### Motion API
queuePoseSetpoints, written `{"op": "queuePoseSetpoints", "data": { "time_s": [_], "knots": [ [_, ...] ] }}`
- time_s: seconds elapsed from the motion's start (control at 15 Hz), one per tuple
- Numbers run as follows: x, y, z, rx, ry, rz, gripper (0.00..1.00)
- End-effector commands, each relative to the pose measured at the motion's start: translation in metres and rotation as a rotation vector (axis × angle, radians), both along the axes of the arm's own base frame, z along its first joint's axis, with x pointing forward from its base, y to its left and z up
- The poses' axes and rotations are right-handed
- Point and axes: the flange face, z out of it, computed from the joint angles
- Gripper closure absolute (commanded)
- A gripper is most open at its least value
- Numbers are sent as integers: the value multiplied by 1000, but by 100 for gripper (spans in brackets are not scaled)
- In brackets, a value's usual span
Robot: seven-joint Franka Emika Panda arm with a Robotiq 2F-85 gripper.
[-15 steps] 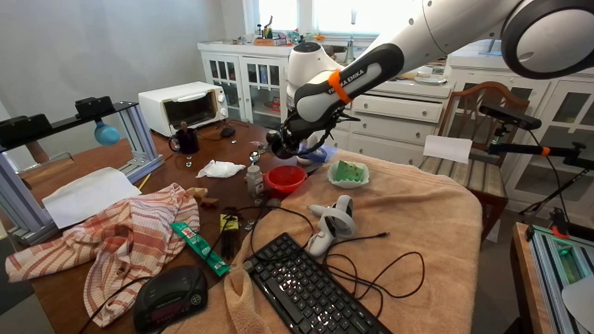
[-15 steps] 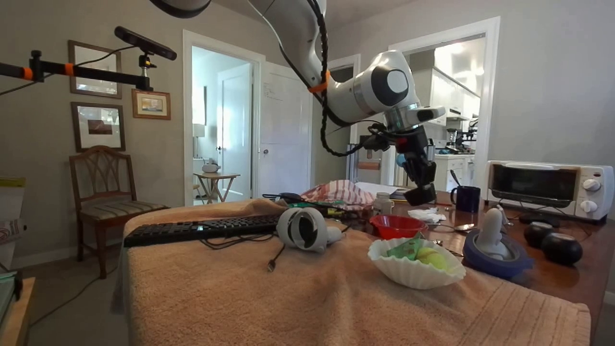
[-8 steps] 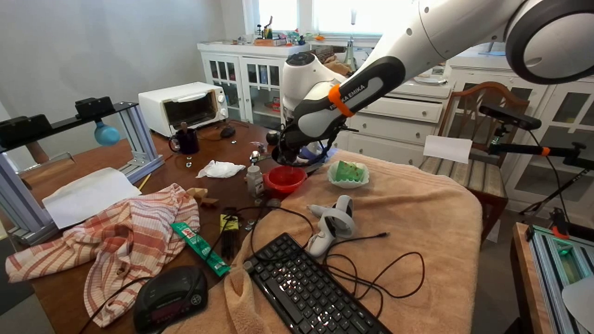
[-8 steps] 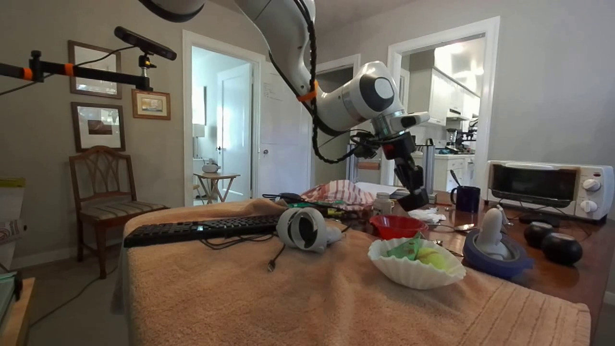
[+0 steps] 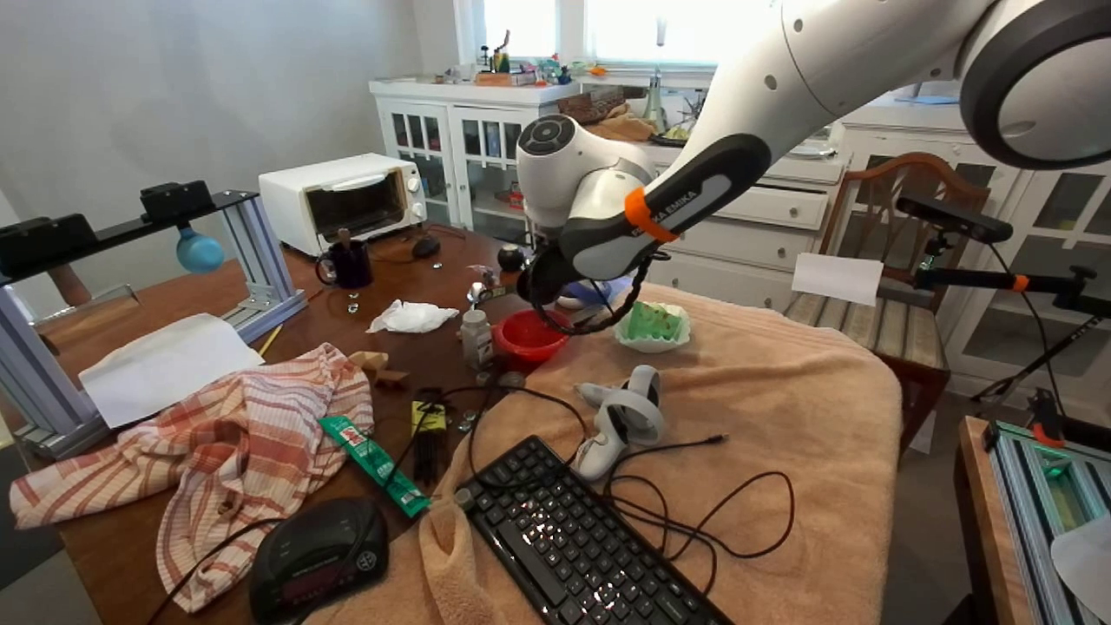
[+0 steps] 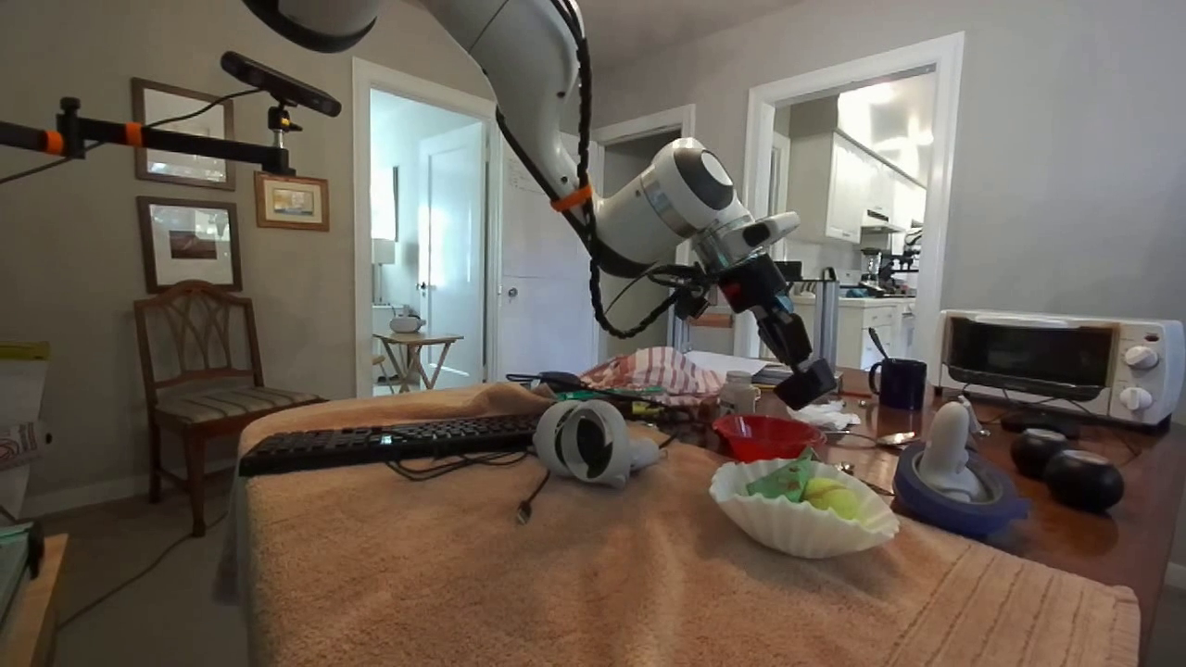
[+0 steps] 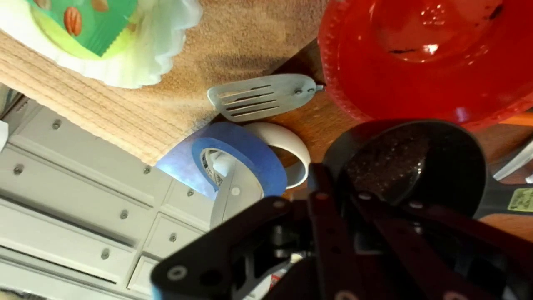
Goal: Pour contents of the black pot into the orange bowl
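The black pot (image 6: pixel 808 382) hangs from my gripper (image 6: pixel 795 352) in the air, tilted. In the wrist view, the pot (image 7: pixel 441 166) opens toward the camera, with dark brown glistening contents (image 7: pixel 385 160). The gripper (image 7: pixel 339 185) is shut on the pot's near wall there. The red-orange bowl (image 6: pixel 767 440) stands on the table, low and slightly nearer than the pot. In the wrist view, the pot overlaps the edge of the bowl (image 7: pixel 347 71), whose floor has a few dark marks. The bowl (image 5: pixel 529 351) also shows beside the arm, where the pot is mostly hidden.
A white bottle (image 5: pixel 476 338) stands close beside the bowl. A fluted pale dish (image 6: pixel 806 528) holds a green packet and a yellow ball. A slotted spatula (image 7: pixel 266 98) and a blue tape roll (image 7: pixel 250 158) lie near the bowl. Two black balls (image 6: pixel 1084 479) sit beyond.
The arm has come lower, and the gripper has swung to a more slanted pose. The pot in it has tilted further, close over the bowl's edge. The bowl has not moved.
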Motion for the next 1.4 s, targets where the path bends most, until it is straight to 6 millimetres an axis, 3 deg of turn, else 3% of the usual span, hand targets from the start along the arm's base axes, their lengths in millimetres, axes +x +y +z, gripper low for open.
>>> {"op": "queuePoseSetpoints", "data": {
  "time_s": [0.0, 0.27, 0.6, 1.0, 1.33],
  "knots": [
    [-9, 18, -2, -112, 13, -48, 99],
    [-16, 36, -8, -211, 51, -96, 99],
    [-19, 40, -12, -347, 95, -149, 99],
    [-10, 48, -11, -458, 148, -142, 99],
    [-2, 56, -21, -516, 189, -131, 99]
  ]
}}
